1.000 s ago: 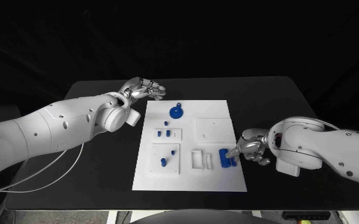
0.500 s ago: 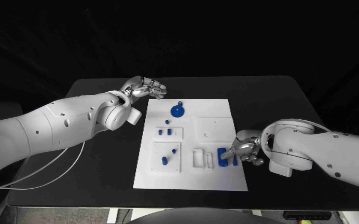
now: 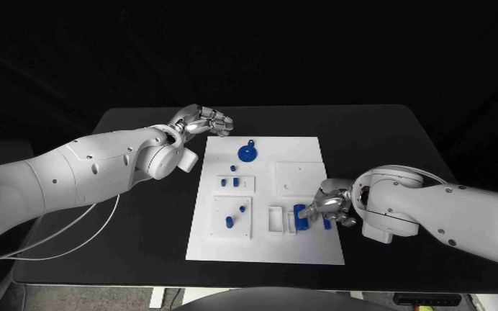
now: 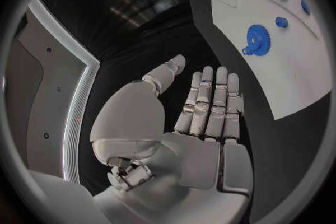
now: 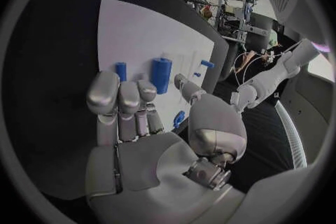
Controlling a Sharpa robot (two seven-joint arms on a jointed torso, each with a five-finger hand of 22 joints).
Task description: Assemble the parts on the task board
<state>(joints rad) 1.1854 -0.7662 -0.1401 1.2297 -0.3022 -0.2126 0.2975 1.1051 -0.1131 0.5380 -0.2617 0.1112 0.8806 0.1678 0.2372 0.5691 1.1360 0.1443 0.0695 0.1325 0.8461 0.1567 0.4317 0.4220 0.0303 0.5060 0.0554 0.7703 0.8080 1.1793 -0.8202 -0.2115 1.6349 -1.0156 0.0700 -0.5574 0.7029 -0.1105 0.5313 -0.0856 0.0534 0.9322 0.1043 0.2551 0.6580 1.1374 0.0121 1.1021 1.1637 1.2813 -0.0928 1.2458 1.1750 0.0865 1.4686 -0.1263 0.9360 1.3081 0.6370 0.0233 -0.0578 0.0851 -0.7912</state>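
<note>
The white task board (image 3: 301, 250) lies mid-table. A blue gear (image 3: 247, 154) sits near its far edge, and small blue pegs (image 3: 228, 181) stand in the plates on its left half. My right hand (image 3: 330, 206) is at the board's right edge with fingers curled and holds nothing. Its thumb tip is right beside a blue cylinder (image 3: 300, 215), with a smaller blue piece (image 3: 326, 223) next to it. The right wrist view shows that cylinder (image 5: 162, 74) just past the fingertips (image 5: 140, 89) of my right hand (image 5: 154, 123). My left hand (image 3: 202, 121) hovers off the board's far left corner, fingers straight and empty; the left wrist view shows my left hand (image 4: 199, 117).
Two white slotted blocks (image 3: 280, 221) stand just left of the cylinder. A white cable (image 3: 62, 235) trails over the table's left side. Bare black table (image 3: 373, 138) surrounds the board. The gear (image 4: 257, 47) lies beyond my left fingertips.
My right hand has moved left onto the board's right edge, and the blue cylinder now lies slightly further left, nearer the slotted blocks. The left hand has stayed put.
</note>
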